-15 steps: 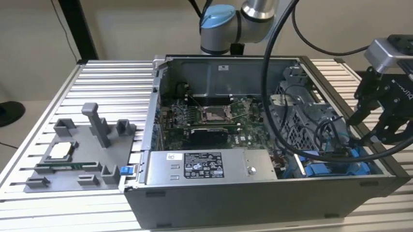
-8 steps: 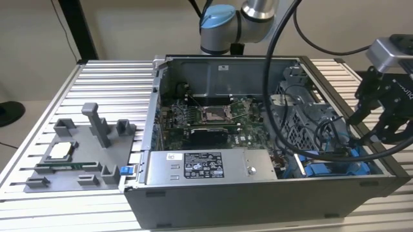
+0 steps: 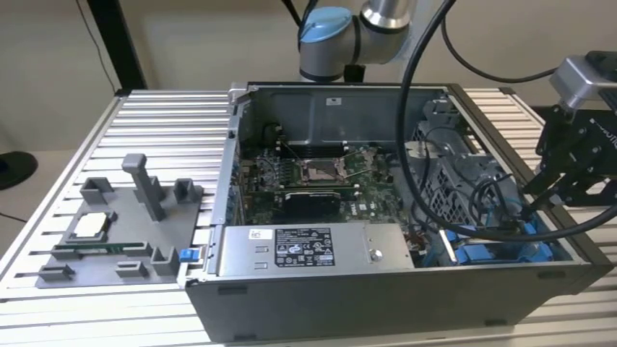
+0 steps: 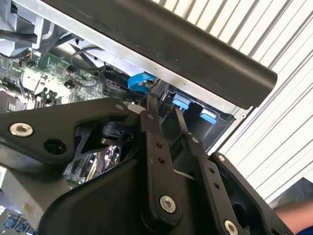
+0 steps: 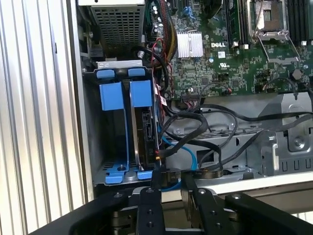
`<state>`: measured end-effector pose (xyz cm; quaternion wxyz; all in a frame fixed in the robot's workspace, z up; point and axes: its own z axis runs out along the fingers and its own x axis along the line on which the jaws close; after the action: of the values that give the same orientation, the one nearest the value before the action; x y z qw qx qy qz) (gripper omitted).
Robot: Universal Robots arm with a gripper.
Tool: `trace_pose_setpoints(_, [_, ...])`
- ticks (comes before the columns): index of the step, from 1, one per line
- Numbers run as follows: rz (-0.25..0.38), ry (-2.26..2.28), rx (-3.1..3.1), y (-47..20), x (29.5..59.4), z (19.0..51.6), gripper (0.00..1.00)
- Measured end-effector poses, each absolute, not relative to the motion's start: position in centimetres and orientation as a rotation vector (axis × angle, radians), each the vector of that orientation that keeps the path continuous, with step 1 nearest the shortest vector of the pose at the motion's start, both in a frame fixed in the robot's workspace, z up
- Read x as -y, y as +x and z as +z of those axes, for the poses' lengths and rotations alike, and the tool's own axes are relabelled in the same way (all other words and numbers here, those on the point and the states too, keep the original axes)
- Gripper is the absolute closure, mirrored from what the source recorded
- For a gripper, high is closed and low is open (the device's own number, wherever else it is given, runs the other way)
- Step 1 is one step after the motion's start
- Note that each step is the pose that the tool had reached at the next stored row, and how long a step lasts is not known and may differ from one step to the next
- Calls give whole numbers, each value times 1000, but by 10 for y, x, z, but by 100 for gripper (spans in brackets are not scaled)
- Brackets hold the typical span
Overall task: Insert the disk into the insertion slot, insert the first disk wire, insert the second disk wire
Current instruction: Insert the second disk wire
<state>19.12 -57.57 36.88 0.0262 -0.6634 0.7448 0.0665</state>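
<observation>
1. Placement: the disk [image 5: 146, 129] stands on edge within the insertion slot [image 5: 113, 142], its blue frame level with the neighbouring blue rail [image 5: 111, 95]. I judge the first step done.
2. Grip: my pincer [image 5: 172, 179] is set narrow, its tips closed about a dark plug [image 5: 169, 171] on the black wire [image 5: 190, 152], just beside the disk's exposed edge.
3. Remainder: whether this plug is pressed home is hidden from me; I judge the wire steps unfinished.
</observation>
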Motion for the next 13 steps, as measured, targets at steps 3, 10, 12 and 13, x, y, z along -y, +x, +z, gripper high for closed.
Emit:
trace_pose_setpoints(3, [211, -2037, -2318, 191, 577, 368, 100])
trace_pose_setpoints(10, [220, -1972, -2377, 191, 580, 368, 100])
trace_pose_setpoints(12, [227, -1957, -2395, 191, 581, 367, 100])
trace_pose_setpoints(13, [233, -1951, -2404, 191, 582, 367, 100])
